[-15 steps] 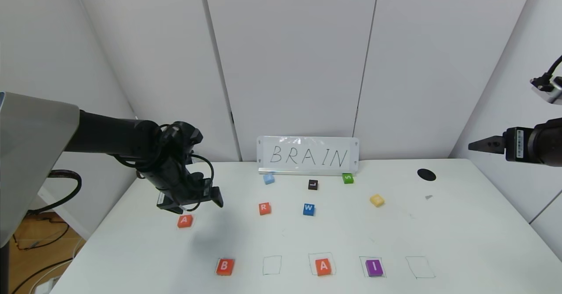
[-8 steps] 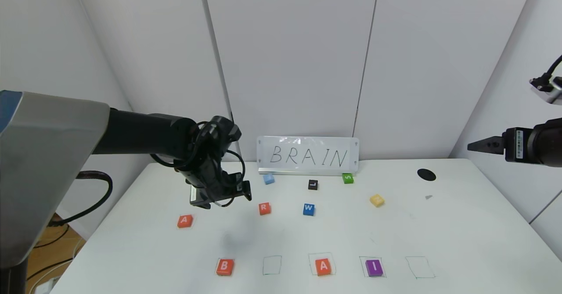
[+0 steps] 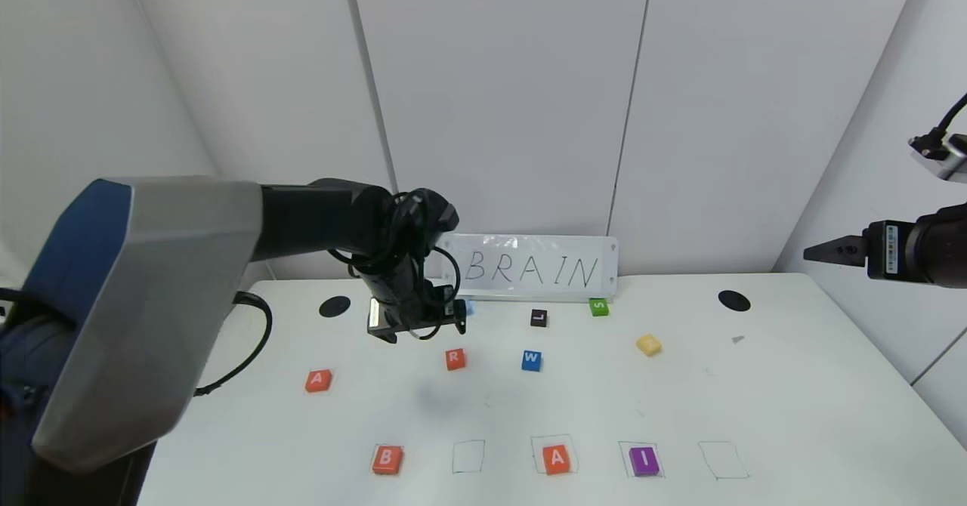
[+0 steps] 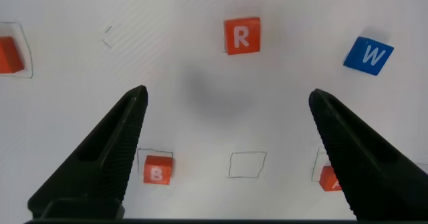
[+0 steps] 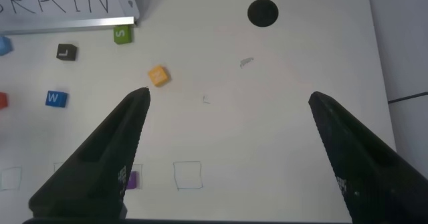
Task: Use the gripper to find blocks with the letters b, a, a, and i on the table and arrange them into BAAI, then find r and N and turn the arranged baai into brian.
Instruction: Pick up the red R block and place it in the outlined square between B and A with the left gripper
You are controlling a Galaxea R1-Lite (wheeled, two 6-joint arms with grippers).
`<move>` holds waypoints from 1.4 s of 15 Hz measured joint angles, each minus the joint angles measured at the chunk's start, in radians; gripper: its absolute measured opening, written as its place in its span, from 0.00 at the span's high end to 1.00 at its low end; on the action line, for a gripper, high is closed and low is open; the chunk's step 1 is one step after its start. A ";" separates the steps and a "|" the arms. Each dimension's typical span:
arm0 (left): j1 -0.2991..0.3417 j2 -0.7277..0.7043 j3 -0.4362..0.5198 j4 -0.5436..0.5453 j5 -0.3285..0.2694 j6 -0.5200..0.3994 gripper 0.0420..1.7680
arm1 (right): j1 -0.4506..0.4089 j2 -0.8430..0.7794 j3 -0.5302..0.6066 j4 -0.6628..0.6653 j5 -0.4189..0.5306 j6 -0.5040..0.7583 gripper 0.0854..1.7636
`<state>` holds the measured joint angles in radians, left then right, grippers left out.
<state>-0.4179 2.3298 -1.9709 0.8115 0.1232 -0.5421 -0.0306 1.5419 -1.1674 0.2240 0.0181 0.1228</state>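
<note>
Left of centre frame, we see our left hand (image 3: 418, 328) spread apart over the R tile (image 3: 455, 359); our right hand (image 3: 823, 250), also apart, idles at right edge.

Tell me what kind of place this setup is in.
Most likely a robotics lab or test cell, not a home. A bare white table with pen-drawn squares stands against plain grey wall panels, a hand-lettered BRAIN card is propped at the back, and letter tiles such as the R are laid out for sorting.
</note>
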 joint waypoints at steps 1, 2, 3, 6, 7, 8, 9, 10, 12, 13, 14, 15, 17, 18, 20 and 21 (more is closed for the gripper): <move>-0.009 0.022 -0.010 -0.019 0.006 0.001 0.03 | 0.000 0.001 -0.001 0.000 0.000 0.000 0.03; -0.017 0.043 -0.015 -0.041 0.009 0.002 0.03 | 0.000 0.002 -0.001 0.000 -0.001 0.000 0.03; -0.021 0.061 -0.017 -0.063 0.011 0.004 0.03 | 0.000 0.002 -0.001 0.000 -0.001 0.000 0.03; -0.024 0.105 -0.020 -0.091 0.028 0.011 0.03 | 0.000 0.007 -0.001 0.000 -0.002 0.000 0.03; -0.024 0.116 -0.020 -0.103 0.035 0.012 0.03 | 0.001 0.009 -0.001 0.000 -0.002 0.000 0.03; -0.024 0.127 -0.020 -0.121 0.044 0.012 0.03 | 0.001 0.010 0.000 0.000 -0.003 0.000 0.03; -0.022 0.136 -0.020 -0.131 0.050 0.012 0.03 | 0.001 0.011 0.000 0.000 -0.003 0.000 0.03; -0.020 0.144 -0.020 -0.135 0.051 0.013 0.03 | 0.001 0.011 0.000 0.000 -0.003 0.000 0.03; -0.020 0.159 -0.020 -0.161 0.053 0.013 0.03 | 0.001 0.011 0.000 0.000 -0.003 0.000 0.03; -0.020 0.166 -0.021 -0.168 0.056 0.013 0.03 | 0.001 0.011 0.000 0.000 -0.003 0.000 0.03; -0.020 0.174 -0.021 -0.171 0.061 0.013 0.03 | 0.000 0.011 0.000 0.000 -0.003 0.000 0.03; -0.019 0.180 -0.021 -0.175 0.066 0.013 0.03 | 0.000 0.011 0.000 0.000 -0.003 0.000 0.03; -0.021 0.190 -0.021 -0.175 0.067 0.014 0.03 | 0.000 0.012 0.000 0.000 -0.003 0.000 0.03; -0.022 0.195 -0.021 -0.177 0.067 0.014 0.03 | 0.000 0.012 0.000 0.000 -0.003 0.000 0.03; -0.022 0.204 -0.021 -0.191 0.078 0.014 0.03 | 0.000 0.011 0.000 0.000 -0.003 0.000 0.03; -0.022 0.207 -0.021 -0.197 0.081 0.013 0.03 | 0.000 0.011 0.000 0.000 -0.003 0.000 0.03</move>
<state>-0.4400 2.5372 -1.9915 0.6147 0.2043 -0.5287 -0.0311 1.5534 -1.1674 0.2238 0.0151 0.1228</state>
